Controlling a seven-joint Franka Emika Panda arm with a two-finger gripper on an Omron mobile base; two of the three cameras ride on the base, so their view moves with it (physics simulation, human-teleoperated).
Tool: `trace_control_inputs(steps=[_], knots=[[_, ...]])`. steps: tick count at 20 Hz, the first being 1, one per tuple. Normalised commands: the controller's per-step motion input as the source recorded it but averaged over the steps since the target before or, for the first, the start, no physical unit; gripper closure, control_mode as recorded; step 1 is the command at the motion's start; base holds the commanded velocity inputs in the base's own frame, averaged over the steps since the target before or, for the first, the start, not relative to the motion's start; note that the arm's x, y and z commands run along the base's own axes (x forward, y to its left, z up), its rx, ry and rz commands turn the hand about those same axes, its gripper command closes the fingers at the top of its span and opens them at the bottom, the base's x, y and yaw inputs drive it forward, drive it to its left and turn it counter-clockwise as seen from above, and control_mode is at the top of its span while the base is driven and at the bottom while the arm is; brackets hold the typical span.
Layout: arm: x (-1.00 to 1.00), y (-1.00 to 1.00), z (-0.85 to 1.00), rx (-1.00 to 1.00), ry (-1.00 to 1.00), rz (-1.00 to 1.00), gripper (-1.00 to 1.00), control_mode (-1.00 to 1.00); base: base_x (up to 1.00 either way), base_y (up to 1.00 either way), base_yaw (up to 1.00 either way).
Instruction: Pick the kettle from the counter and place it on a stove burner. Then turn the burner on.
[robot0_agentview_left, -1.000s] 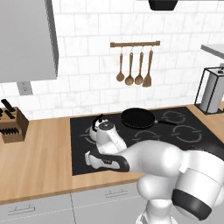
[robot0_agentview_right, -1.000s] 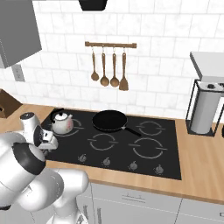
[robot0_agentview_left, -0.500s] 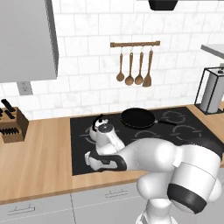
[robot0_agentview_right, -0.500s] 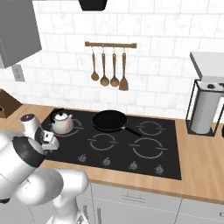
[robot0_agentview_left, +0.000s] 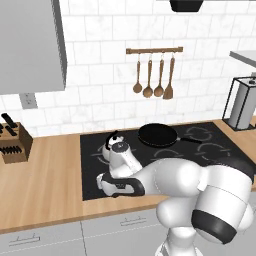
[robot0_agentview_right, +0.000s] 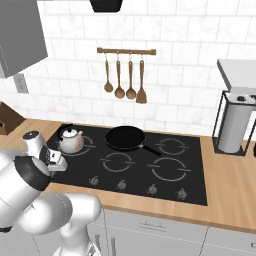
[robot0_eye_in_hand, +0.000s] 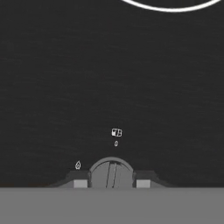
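On the flat black cooktop (robot0_agentview_right: 190, 187), one kettle (robot0_agentview_right: 70, 140) sits upright at the back left, over a grey ring marking whose arcs show just to its right; from the left base view the kettle (robot0_agentview_left: 116, 146) is partly hidden behind the arm, with its black handle and lid knob in sight. One black frying pan (robot0_agentview_right: 125, 137) rests just beside it on the back middle ring, its handle pointing toward the front right. Along the front edge of the glass I count four small knobs, and a fifth knob (robot0_eye_in_hand: 111, 174) lies between the two finger tips in the hand view. The gripper (robot0_eye_in_hand: 111, 183) is low over the front left of the cooktop, with one fingertip on each side of that round knob, close to it; whether they press on it cannot be told. One light-brown wooden counter (robot0_agentview_left: 45, 185) surrounds the cooktop. One knife block (robot0_agentview_left: 12, 145) stands at its far left. Four wooden utensils (robot0_agentview_right: 125, 75) hang from one rail on the white tiled wall.
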Motion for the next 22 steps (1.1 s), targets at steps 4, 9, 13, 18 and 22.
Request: trace_control_inputs(steps=[4, 9, 13, 18, 22], knots=[[0.00, 0.00, -0.02, -0.01, 0.00, 0.02, 1.00, -1.00, 0.00, 0.00, 0.00], [-0.11, 0.06, -0.29, -0.20, 0.00, 0.42, 1.00, -1.00, 0.00, 0.00, 0.00], [-0.16, 0.20, -0.30, -0.27, 0.00, 0.60, 1.00, -1.00, 0.00, 0.00, 0.00], [-0.25, 0.11, -0.29, -0.24, 0.00, 0.67, 1.00, -1.00, 0.00, 0.00, 0.00], [-0.35, 0.00, -0.09, -0.16, -0.06, 0.68, 1.00, -1.00, 0.00, 0.00, 0.00]])
